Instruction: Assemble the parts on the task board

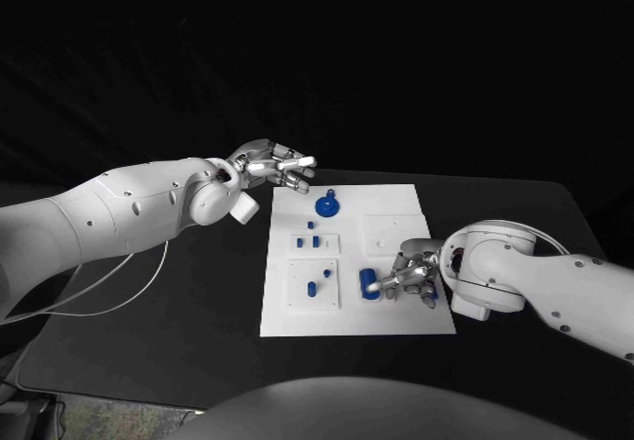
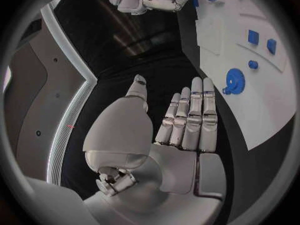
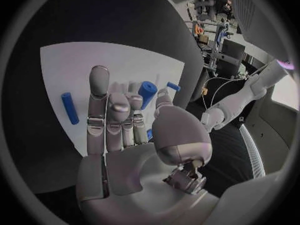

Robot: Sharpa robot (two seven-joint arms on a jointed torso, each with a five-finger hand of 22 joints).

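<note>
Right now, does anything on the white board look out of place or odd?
Nothing stands out. The task board lies flat, the blue gear sits near its far end, and small blue parts rest on its panels. The right hand hovers by a blue cylinder.

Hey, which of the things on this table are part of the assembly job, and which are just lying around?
Part of the job:
task board
blue gear on it
small blue parts on it
blue cylinder by the right hand

Just lying about:
white cable trailing under the left arm
black table itself
</note>
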